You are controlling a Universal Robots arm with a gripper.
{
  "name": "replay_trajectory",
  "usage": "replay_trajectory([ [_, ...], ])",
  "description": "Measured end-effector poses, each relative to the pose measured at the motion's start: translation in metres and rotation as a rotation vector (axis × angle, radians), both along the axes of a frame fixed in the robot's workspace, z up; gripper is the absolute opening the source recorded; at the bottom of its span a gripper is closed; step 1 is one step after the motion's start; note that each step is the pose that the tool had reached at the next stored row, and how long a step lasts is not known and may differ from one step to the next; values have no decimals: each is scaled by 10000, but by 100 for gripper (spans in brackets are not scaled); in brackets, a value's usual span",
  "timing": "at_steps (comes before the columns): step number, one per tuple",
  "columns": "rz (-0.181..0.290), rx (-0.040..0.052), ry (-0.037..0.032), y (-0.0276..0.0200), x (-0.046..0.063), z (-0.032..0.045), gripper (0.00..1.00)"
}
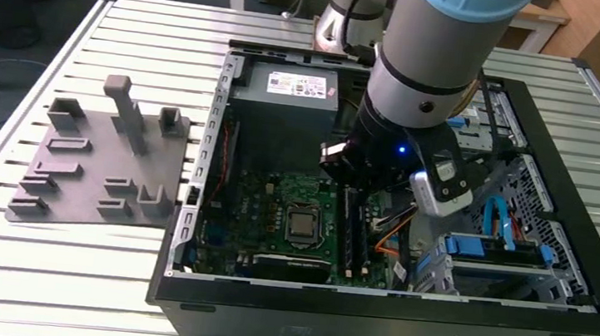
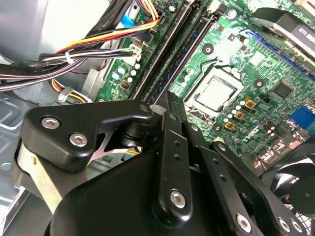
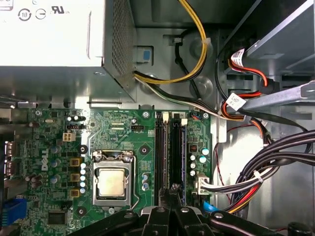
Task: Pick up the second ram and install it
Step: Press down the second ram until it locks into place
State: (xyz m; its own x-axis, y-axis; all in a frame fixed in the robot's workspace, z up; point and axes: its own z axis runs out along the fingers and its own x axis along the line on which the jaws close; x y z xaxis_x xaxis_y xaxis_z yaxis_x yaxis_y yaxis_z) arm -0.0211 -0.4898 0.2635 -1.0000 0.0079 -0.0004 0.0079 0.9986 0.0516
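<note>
Slatted metal bench (image 1: 65,277) is taken up mostly by a black tower case (image 1: 374,318), laid on its side with the panel off, towards the bench edge at the exterior view's right. The arm (image 1: 435,48), grey with a pale blue cap, is reached down into the open case from above. A grey power supply (image 3: 49,49) is tucked into the case's far corner. It carries a white label with small print and certification marks, too fine to be made out properly. A grey plastic fixture (image 1: 66,168) with upright posts is parked near the bench edge at the exterior view's left, well apart from the arm.

The green motherboard (image 3: 123,132) is bolted to the case floor. The gripper (image 3: 173,189) is lowered right over the memory slots. The claw is clenched shut. The second ram (image 3: 175,147) is seen as a long dark strip lying along the slots, just beside the bare processor (image 3: 113,182). Whether it is fully seated can't be told. Small white tags (image 3: 236,102) are wrapped round the red and black cables near the drive bay, and their print isn't readable.
</note>
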Motion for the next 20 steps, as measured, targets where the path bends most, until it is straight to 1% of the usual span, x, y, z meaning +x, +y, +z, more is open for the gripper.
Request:
replay_trajectory([
  [2, -1, 0, 0, 2, 0, -5, 11],
  [3, 0, -1, 0, 8, 0, -20, 11],
  [5, 2, -4, 1, 34, -1, -55, 11],
  [12, 55, 0, 0, 190, 0, -184, 11],
  [20, 161, 100, 0, 324, 0, -324, 11],
])
